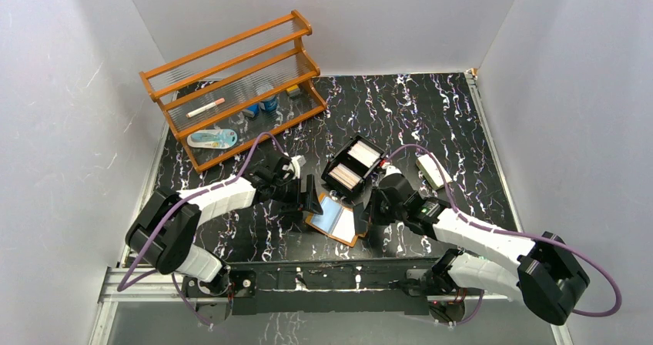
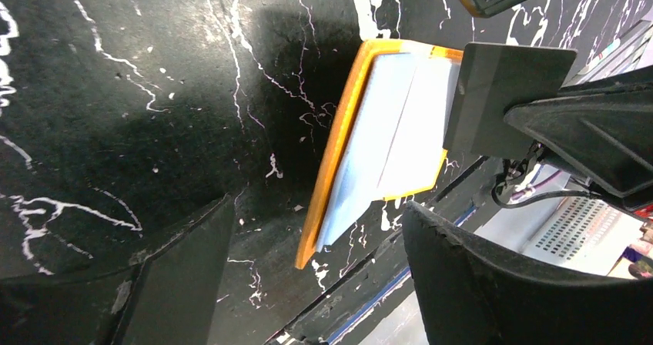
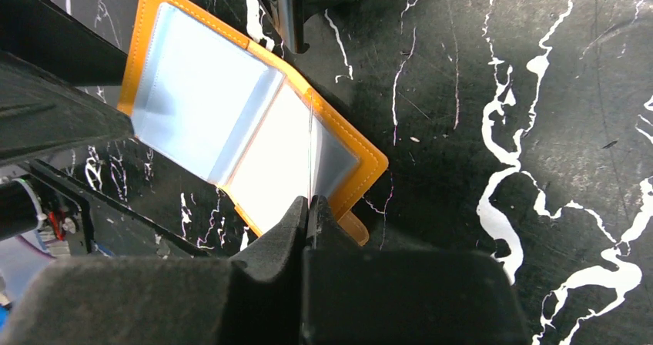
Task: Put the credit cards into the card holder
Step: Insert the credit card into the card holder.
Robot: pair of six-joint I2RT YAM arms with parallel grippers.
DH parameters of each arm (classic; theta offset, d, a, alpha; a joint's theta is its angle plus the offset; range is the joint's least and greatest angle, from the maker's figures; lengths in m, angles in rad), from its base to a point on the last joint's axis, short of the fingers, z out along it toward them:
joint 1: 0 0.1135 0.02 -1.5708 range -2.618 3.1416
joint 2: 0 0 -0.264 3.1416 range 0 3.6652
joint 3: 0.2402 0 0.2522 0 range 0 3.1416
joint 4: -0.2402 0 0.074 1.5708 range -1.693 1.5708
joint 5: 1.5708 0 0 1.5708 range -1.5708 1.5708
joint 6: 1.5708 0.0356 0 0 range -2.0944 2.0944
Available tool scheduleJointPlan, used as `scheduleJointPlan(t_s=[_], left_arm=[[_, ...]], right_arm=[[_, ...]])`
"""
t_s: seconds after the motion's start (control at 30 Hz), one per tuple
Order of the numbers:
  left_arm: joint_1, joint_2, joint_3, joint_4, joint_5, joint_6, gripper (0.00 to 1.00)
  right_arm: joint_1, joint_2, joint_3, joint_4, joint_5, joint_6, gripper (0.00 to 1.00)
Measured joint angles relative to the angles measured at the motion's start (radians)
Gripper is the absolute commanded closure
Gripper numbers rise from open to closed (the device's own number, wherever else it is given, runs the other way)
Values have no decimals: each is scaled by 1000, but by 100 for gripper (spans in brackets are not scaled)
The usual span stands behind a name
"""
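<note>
Open card holder (image 3: 200, 106) beneath the held credit card (image 3: 310, 152); no insertion yet.
The right gripper (image 3: 311, 205) was clamped fully on the card, which showed edge-on, its long axis running across the fingertips; the holder lay flat on the table (image 1: 431, 129) directly below, near the front edge, one clear leaf under the card's edge; the left gripper (image 2: 317, 209) stood wide and empty just beside the other leaf; the right arm was judged the nearer.

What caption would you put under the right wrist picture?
Right gripper pinches a thin credit card edge-on over the open orange card holder on the black marbled table.
</note>
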Motion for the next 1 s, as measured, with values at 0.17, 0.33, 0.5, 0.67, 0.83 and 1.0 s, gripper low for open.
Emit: scheduleJointPlan(t_s=[0.17,0.33,0.5,0.67,0.83,1.0], left_arm=[[-19,23,-2,33,21,-10,31],[-24,24,-2,69,37,-21,61],[-26,25,-20,90,40,-35,88],[-47,-23,-92,103,23,-97,100],[-93,-152,-201,148,-26,-205,100],[-133,-219,-271,195,-89,-299,100]], right_arm=[[-39,-16,-23,35,-56,-11,100],[-55,-16,-36,66,-97,-13,100],[-60,-33,-71,101,-128,15,100],[-60,-60,-111,168,-163,98,100],[-60,-113,-198,257,-166,194,100],[-56,-91,-234,333,-171,259,100]])
